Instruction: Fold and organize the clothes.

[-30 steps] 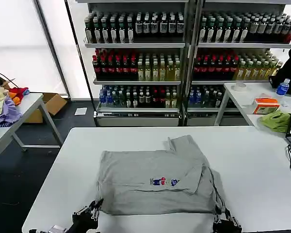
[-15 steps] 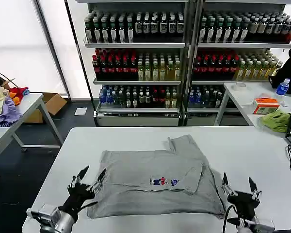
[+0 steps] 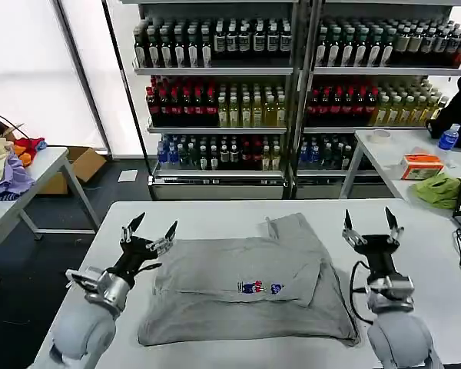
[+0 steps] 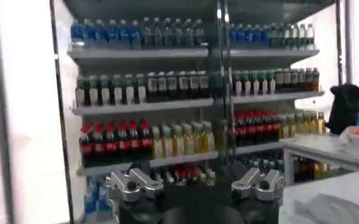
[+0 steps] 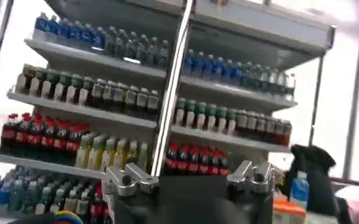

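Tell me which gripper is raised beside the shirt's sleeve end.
The right gripper: it is open, beside the end of the grey T-shirt where the sleeve sticks out. The left gripper, also open, is by the plain opposite edge.

Grey T-shirt (image 3: pixel 250 288), folded, flat on white desk (image 3: pixel 415 254). Left tool (image 3: pixel 148 231) and right tool (image 3: pixel 370 221): raised, fingers spread, empty.

Light grey T-shirt (image 3: pixel 246 288) (small red-blue print).
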Robot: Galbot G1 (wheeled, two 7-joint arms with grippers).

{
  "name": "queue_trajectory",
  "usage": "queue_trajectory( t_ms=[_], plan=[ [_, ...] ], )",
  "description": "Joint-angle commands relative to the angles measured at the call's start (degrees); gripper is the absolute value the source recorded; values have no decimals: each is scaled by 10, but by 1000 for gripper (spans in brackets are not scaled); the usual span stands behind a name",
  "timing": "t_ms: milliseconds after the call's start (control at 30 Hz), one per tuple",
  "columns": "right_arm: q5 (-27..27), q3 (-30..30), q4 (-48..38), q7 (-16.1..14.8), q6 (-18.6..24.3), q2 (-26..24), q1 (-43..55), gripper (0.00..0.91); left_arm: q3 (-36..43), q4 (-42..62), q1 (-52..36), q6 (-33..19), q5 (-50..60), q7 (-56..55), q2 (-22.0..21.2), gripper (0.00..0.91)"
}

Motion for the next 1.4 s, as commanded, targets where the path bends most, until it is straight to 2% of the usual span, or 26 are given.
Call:
queue_trajectory(
  t_ms=[33,67,100,200,400,533,800,1100,1400],
  plan=[
    [50,-112,-200,-9,-63,-15,216,907,120,248,-224,-23,37,-41,10,907],
    [52,-123,-214,-7,-84,-16,228,907,118,244,-231,33,42,-34,15,907],
    [63,-135,-225,2,-109,-15,241,907,124,242,-237,67,28,-28,21,907],
    [97,-162,-263,7,-137,-7,274,907,133,245,-251,113,25,-18,28,907],
    [147,-196,-309,9,-162,16,319,907,139,252,-262,176,-6,-17,27,907],
    [141,-204,-336,-2,-151,32,336,907,138,257,-258,190,-5,-22,27,907],
    [146,-208,-396,3,-153,62,346,907,142,234,-221,212,-16,-37,37,907],
    [141,-202,-399,-3,-163,74,322,907,130,192,-160,225,-37,-27,42,907],
    [132,-193,-399,-1,-160,85,307,907,122,186,-138,225,-40,-22,38,907]
  ],
)
